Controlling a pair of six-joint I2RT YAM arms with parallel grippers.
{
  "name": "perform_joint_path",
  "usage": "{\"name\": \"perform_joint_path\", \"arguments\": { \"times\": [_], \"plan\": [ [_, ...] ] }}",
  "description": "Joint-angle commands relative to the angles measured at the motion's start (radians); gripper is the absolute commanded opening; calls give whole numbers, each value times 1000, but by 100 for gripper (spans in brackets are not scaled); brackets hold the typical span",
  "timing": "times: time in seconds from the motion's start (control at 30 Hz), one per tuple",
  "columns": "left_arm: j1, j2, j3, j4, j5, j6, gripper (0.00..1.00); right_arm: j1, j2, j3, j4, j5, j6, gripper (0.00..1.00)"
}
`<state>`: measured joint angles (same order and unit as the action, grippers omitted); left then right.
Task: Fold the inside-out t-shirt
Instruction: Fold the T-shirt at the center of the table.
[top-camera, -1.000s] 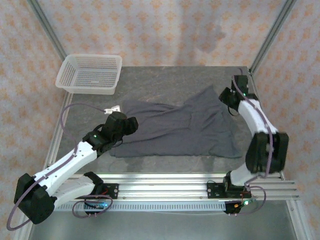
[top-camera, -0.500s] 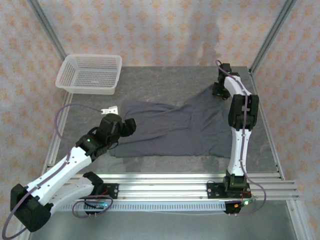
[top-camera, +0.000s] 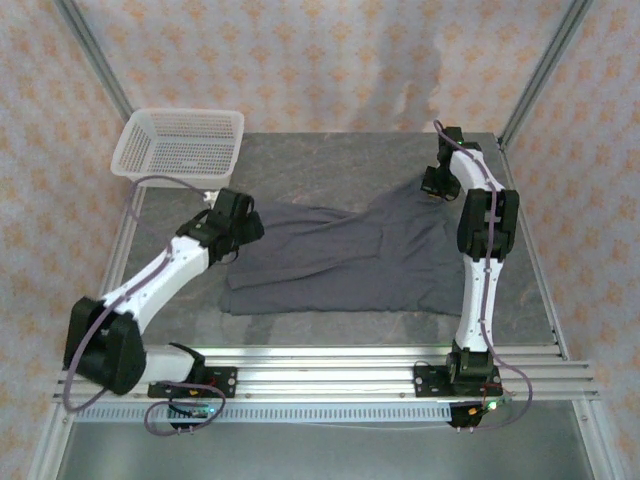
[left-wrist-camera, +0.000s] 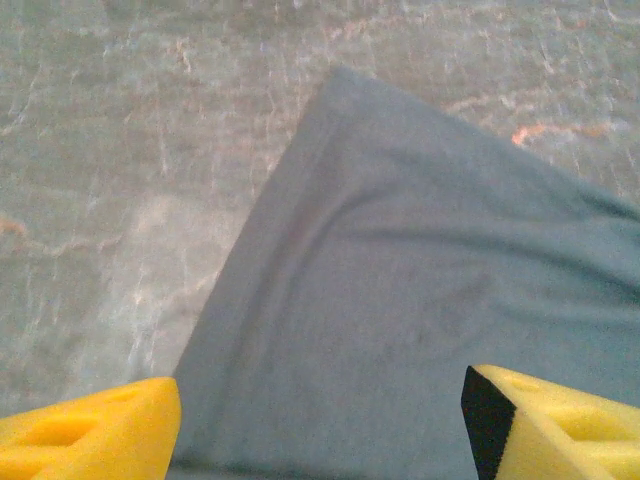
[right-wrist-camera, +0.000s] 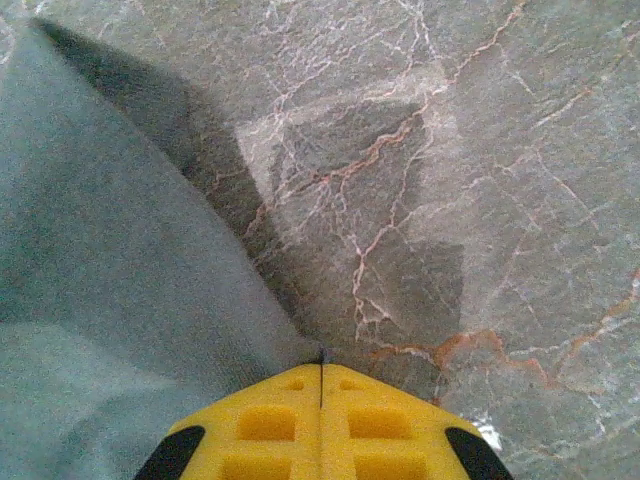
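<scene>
So, quick rundown. The dark slate-grey t-shirt (top-camera: 350, 260) is spread out across the middle of the marbled grey surface (top-camera: 330, 160). It's mostly flat with a few soft wrinkles, and one corner comes to a point in the upper right of the overhead frame. The white mesh basket (top-camera: 180, 148) sits in the upper left of that frame, apart from the shirt.

The left arm (top-camera: 160, 275) reaches up from the lower left, and its head is over the shirt's upper-left corner. In the left wrist view the left fingers (left-wrist-camera: 90, 435) are spread wide, with one yellow pad in the bottom-left corner of the frame and the other at bottom right. The shirt lies below the gap, its corner pointing toward the top centre with bare surface on both sides. The pads don't touch the cloth.

The right arm (top-camera: 480, 250) stands tall on the right side, with its head down at that pointed corner. In the right wrist view the right fingers (right-wrist-camera: 270, 425) are pressed together at bottom centre, just a thin seam between them. The shirt takes the left side there, and its edge runs diagonally down to the fingertips with a dark shadow beside it. It seems to meet the tips, but honestly I can't tell if any cloth is caught between them.
</scene>
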<state>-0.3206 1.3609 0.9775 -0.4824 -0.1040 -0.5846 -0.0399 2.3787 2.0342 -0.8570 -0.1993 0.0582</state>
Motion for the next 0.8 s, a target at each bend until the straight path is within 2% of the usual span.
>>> {"name": "perform_joint_path", "arguments": {
  "times": [0.0,0.13,0.33,0.53,0.77],
  "plan": [
    [43,118,102,-33,30,5,74,0,-180,-58,-4,20,6,0],
    [80,287,244,-60,20,-1,73,-2,-337,-242,132,-15,54,0],
    [84,573,519,-139,-59,37,64,-2,-434,-420,233,-68,115,0],
    [97,765,713,-169,-20,45,51,-1,-473,-473,228,-65,100,0],
    [129,875,793,-196,-40,43,51,-3,-479,-487,217,-63,84,0]
  ]
}}
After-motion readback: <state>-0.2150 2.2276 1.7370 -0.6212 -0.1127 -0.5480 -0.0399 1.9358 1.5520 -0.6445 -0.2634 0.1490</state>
